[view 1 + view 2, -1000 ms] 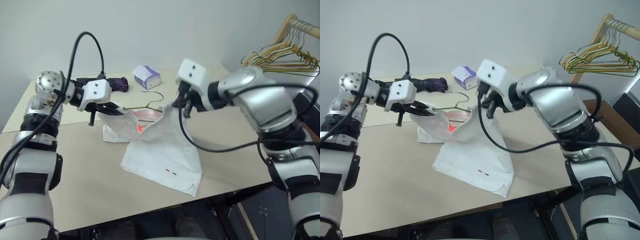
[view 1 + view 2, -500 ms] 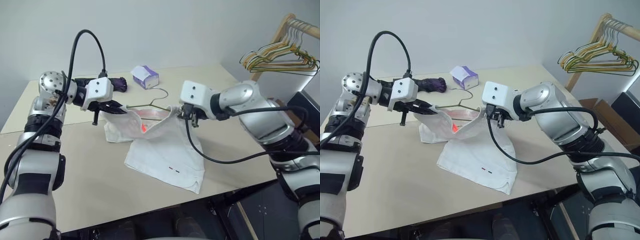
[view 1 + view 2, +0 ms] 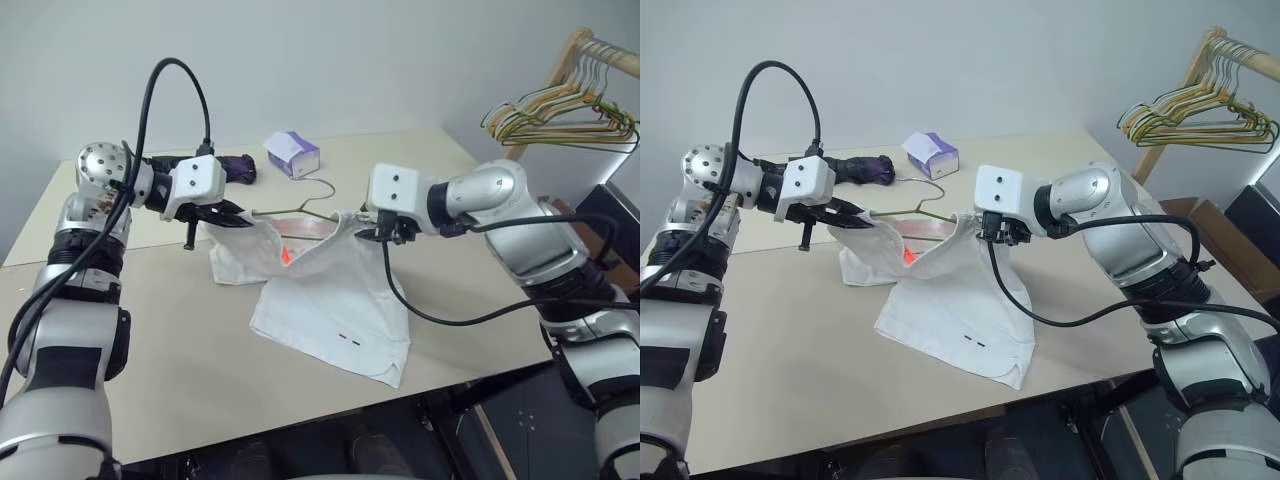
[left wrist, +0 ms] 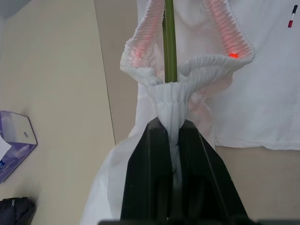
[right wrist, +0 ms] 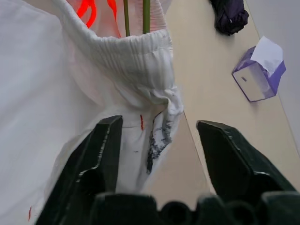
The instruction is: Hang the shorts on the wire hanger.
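White soft fabric shorts [image 3: 330,300] with a gathered elastic waistband are draped on the beige desk [image 3: 180,340]: the legs lie flat on the desktop, while the waistband is lifted and stretched between the two arms. One bunched end of that waistband is pinched tightly, along with an end of the thin grey-olive wire hanger [image 3: 295,205], by the pressed-together fingers of the left gripper [image 4: 171,140]; the wire is seen running into the waistband opening, its hook pointing out towards the small white-and-purple tissue box [image 3: 292,153]. At the other end of the waistband the right gripper [image 5: 159,136] is held with its black fingers [image 5: 101,150] spread wide on either side of the cloth edge — nothing is gripped there. The step in hand is judged to be the threading of the hanger through the waist. For this to be done well, the left pinch should be kept firm and level, so that wire and cloth are not let slip, and the free edge should be taken again close to the elastic — not lower down on the loose fabric — before the opening is drawn over the hanger's far shoulder.
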Controlling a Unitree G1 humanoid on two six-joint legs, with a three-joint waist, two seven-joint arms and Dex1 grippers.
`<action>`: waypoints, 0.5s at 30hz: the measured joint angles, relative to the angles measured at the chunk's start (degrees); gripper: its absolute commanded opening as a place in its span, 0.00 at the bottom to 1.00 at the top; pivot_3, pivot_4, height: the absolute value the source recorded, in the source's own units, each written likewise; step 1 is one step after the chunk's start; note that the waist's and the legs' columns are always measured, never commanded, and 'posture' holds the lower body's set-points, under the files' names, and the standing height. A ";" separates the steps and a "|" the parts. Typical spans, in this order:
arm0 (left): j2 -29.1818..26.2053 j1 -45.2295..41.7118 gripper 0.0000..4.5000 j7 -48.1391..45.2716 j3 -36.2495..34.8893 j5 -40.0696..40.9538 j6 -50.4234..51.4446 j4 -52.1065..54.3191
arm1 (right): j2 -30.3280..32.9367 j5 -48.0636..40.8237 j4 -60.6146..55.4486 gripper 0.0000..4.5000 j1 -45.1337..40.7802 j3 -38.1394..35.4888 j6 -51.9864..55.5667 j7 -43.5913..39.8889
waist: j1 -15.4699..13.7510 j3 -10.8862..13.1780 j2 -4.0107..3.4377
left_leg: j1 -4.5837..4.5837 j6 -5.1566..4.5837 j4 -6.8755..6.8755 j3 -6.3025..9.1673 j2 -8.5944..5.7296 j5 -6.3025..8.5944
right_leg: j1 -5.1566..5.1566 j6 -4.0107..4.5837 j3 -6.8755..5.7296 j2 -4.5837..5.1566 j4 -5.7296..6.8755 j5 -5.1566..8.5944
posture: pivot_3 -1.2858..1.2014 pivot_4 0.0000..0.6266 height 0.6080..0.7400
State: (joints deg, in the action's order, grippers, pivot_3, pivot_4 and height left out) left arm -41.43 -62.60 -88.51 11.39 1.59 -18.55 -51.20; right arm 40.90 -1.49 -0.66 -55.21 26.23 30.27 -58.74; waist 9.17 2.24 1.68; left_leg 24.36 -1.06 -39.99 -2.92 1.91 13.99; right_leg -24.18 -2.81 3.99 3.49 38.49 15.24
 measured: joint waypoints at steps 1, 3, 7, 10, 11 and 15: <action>0.15 -0.06 0.00 0.00 -0.01 0.00 -0.01 -0.26 | -0.53 -0.16 0.83 0.94 0.00 -0.24 -0.24 -0.63 | 0.00 0.00 0.00 | 0.00 0.00 0.00 0.00 0.00 0.00 | 0.00 0.00 0.00 0.00 0.00 0.00 | 0.47 0.00 1.00; 0.51 -0.15 0.00 -0.04 -0.02 0.02 0.00 -0.50 | -1.17 -0.90 1.66 0.94 0.02 -0.57 -1.75 -2.18 | 0.08 0.00 0.00 | 0.00 0.00 0.00 0.01 0.00 0.00 | 0.00 0.00 0.00 0.00 0.00 0.00 | 0.47 0.00 1.00; 0.68 -0.31 0.00 -0.13 -0.11 0.01 -0.09 -0.80 | -3.25 -2.15 2.94 0.94 -0.11 -1.86 -3.10 -3.92 | 0.44 0.00 0.00 | -0.01 0.00 0.00 0.03 0.00 0.00 | 0.04 0.00 -0.01 0.00 -0.01 0.00 | 0.47 0.00 1.00; 0.88 -0.42 0.00 -0.14 -0.20 0.01 -0.24 -0.85 | -6.26 -3.26 5.96 0.94 -1.14 -2.52 1.17 -4.34 | 0.79 0.00 0.00 | -0.06 0.00 -0.01 0.04 0.00 0.00 | 0.06 0.00 -0.01 0.00 0.05 0.00 | 0.47 0.00 1.00; 0.95 -0.43 0.00 -0.14 -0.21 0.01 -0.26 -0.84 | -6.94 -3.30 6.95 0.94 -1.50 -2.52 2.56 -4.26 | 0.86 0.00 0.00 | -0.05 0.00 0.00 0.05 0.00 0.00 | 0.04 0.00 0.00 0.00 0.06 0.00 | 0.47 0.00 1.00; 1.03 -0.42 0.00 -0.04 -0.22 -0.11 -0.45 -0.87 | -8.32 -3.75 10.59 0.73 -2.06 -3.38 5.24 -4.14 | 0.94 0.00 0.00 | 0.00 0.00 0.01 0.08 -0.01 0.00 | 0.03 0.00 -0.02 0.02 0.10 0.00 | 0.47 0.00 1.00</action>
State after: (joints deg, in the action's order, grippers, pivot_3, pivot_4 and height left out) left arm -40.40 -63.02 -88.55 11.17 1.48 -19.00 -52.06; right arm 32.58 -5.24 9.93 -57.27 22.85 35.51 -62.88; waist 10.12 2.24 1.68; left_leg 24.36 -1.06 -39.98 -2.85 1.90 13.99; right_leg -24.15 -2.81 3.98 3.50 38.59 15.24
